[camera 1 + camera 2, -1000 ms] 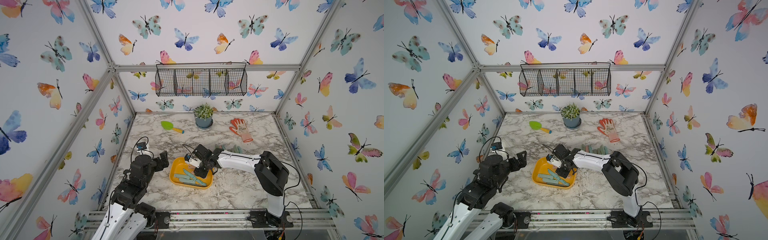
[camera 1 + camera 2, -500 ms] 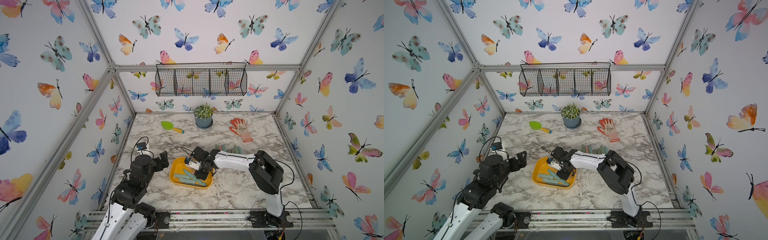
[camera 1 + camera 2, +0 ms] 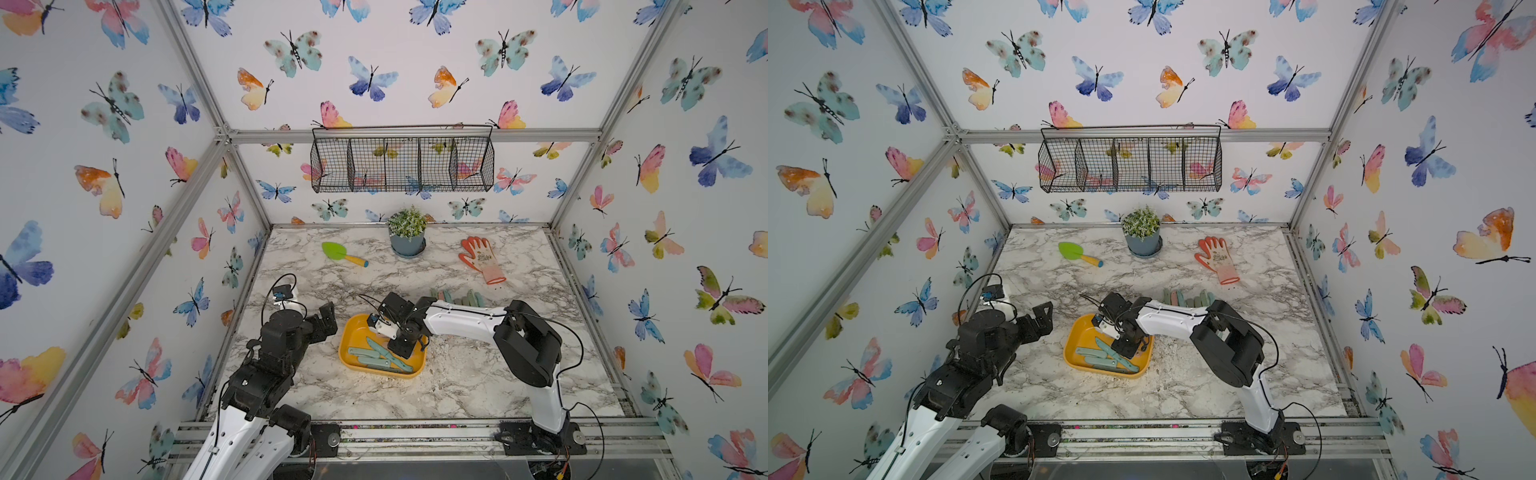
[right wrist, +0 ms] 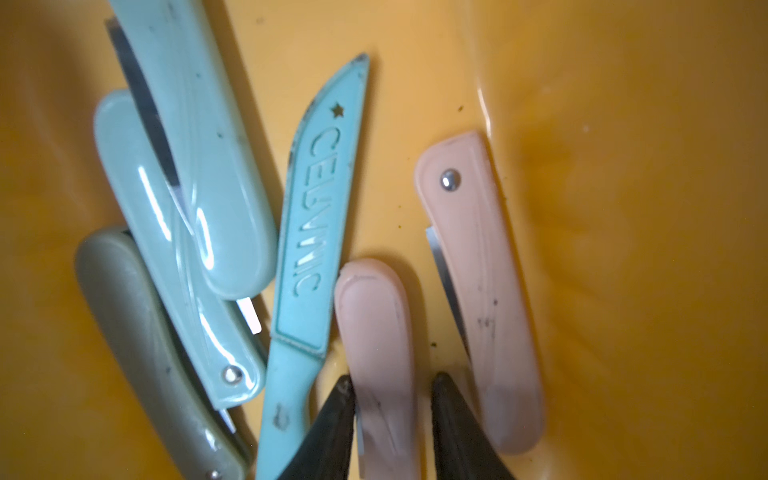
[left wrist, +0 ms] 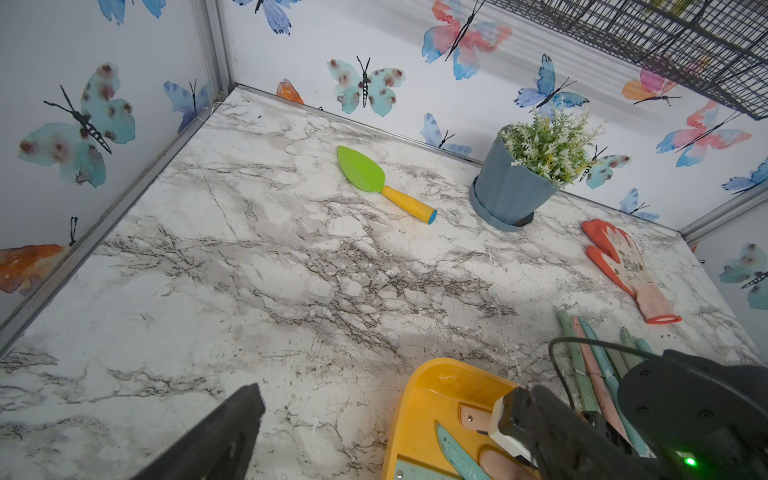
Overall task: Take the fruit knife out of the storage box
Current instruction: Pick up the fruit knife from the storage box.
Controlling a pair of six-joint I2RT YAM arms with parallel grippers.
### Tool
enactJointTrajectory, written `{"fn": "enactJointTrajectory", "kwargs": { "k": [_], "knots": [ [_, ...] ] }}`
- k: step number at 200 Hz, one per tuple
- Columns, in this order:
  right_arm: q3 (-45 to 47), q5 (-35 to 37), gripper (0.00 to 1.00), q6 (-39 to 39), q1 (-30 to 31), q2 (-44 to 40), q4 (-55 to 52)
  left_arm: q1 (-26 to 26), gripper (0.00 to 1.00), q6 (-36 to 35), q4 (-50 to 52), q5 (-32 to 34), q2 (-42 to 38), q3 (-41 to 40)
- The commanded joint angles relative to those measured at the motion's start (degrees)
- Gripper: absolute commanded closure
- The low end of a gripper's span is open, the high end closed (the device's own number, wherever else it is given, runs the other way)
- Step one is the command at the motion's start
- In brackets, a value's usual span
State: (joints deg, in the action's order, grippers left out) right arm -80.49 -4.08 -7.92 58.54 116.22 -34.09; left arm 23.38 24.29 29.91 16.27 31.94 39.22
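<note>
— Status, top views first?

— In both top views I see the storage box on the worktop, toward its front edge and between my two arms. The right gripper sits low inside the box among teal knives. The left gripper hangs high up, to the left of the box, touching nothing. Its jaws are wide open.

— Left wrist?

— Two dark fingertips, a corner of the box, and a row of knives lying on the worktop beyond it.

— Right wrist?

— My right fingertips stand apart, astride the pink fruit knife, which lies folded on the box floor. One pad touches its handle and the other is just beside it, so I won't call it clamped. A second pink knife lies on one side, and a teal sheathed knife on the other.
</note>
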Motion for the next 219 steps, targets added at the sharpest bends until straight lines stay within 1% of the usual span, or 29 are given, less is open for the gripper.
{"fn": "enactJointTrajectory", "kwargs": {
  "k": [1, 54, 121, 174, 219],
  "knots": [
    [-0.89, 0.23, 0.68, 0.67, 0.52, 2.14, -2.4, 0.18, 0.02, 0.32, 0.14, 1.31, -0.64, 0.68],
    [-1.58, 0.84, 0.75, 1.06, 0.87, 2.93, -2.74, 0.17, 0.02, 0.3, 0.15, 1.22, -0.57, 0.74],
    [-1.65, 0.3, 0.81, 1.59, 0.87, 0.2, -1.26, 0.16, 0.01, 0.28, 0.15, 1.22, -0.48, 0.61],
    [-2.06, 0.03, 0.82, 2.15, 0.87, -2.15, -0.83, 0.16, 0.02, 0.24, 0.06, 0.86, -0.57, 0.69],
    [-2.82, -0.61, 0.82, 2.64, 0.87, -4.7, 0.13, 0.18, 0.02, -0.38, -0.56, -0.85, -1.08, 0.35]
  ]
}}
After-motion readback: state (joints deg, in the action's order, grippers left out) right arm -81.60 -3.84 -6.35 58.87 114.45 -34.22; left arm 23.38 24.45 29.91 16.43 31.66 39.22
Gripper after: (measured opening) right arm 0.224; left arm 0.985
